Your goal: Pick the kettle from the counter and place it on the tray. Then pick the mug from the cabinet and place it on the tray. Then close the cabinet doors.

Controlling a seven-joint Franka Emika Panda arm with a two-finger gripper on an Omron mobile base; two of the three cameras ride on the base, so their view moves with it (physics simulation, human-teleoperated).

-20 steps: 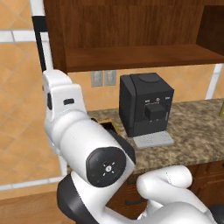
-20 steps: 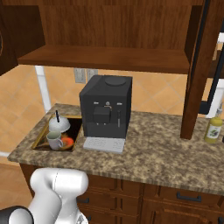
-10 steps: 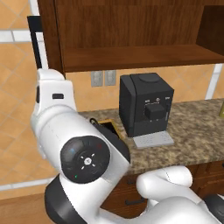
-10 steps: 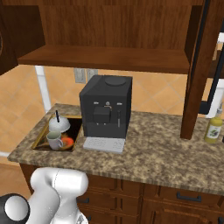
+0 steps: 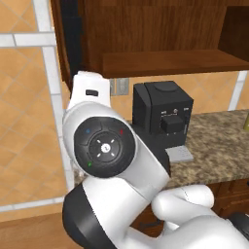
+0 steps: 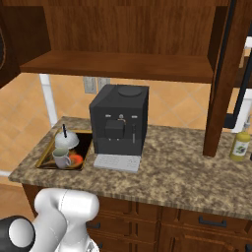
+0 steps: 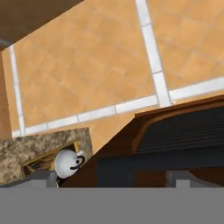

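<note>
The kettle point(image 6: 67, 140) and the mug point(image 6: 61, 158) both stand on the tray point(image 6: 45, 158) at the left end of the counter point(image 6: 187, 170). The cabinet point(image 6: 123, 29) is open, its right door point(image 6: 227, 74) swung out. In the hand view my gripper point(image 7: 111, 178) is open, fingertips point(image 7: 38, 178) wide apart. Close in front of them lies the left cabinet door point(image 7: 175, 127), with its black bar handle point(image 7: 153, 162) crossing between them. Past the door's edge I see the kettle point(image 7: 68, 163) on the tray point(image 7: 39, 162). In the left base view my arm point(image 5: 104, 146) hides the tray.
A black coffee machine point(image 6: 119, 123) with a grey drip plate point(image 6: 117, 162) stands right of the tray. A yellow-green bottle point(image 6: 240, 146) sits at the counter's right end. The left door's dark panel point(image 5: 72, 44) rises just behind my arm.
My arm has swung up and right, pushing the left cabinet door toward closed, its big joint now filling more of the left base view. The gripper stays open; kettle, mug and tray have not moved.
</note>
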